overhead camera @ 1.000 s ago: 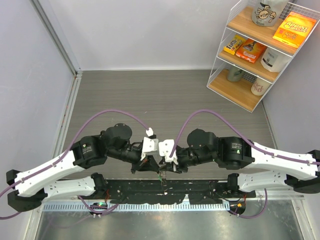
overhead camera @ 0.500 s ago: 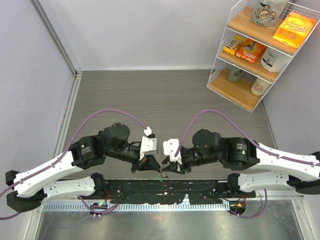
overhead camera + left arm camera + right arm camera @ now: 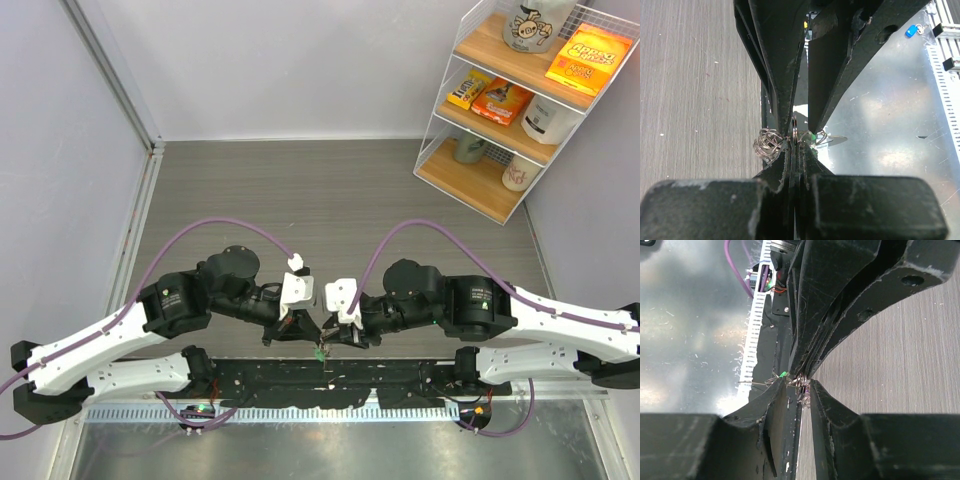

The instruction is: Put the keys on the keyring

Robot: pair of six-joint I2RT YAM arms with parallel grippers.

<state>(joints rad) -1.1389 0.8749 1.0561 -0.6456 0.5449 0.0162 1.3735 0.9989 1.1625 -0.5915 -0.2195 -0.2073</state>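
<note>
Both grippers meet tip to tip over the table's near edge. My left gripper [image 3: 311, 337] [image 3: 795, 142] is shut on the keyring [image 3: 795, 131], a thin metal loop standing edge-on between its pads. The bright green piece [image 3: 811, 136] [image 3: 783, 374] [image 3: 318, 352] hangs just beside it. My right gripper [image 3: 328, 338] [image 3: 801, 386] comes in from the opposite side, jaws a narrow gap apart, with a bunch of small wire rings [image 3: 803, 385] [image 3: 767, 142] in that gap. A flat silver blade that looks like one of the keys [image 3: 836, 140] pokes out sideways. Dark key heads are hidden.
A wire shelf [image 3: 520, 100] with boxes and mugs stands at the back right. Below the grippers run a black rail [image 3: 330, 385] and a shiny metal plate [image 3: 890, 140]. A small blue tag [image 3: 910, 31] lies on that plate. Grey walls close in the left and back.
The right arm has shifted slightly to the right and its jaws have parted a little. The left arm has stayed put, still clamped on the keyring.
</note>
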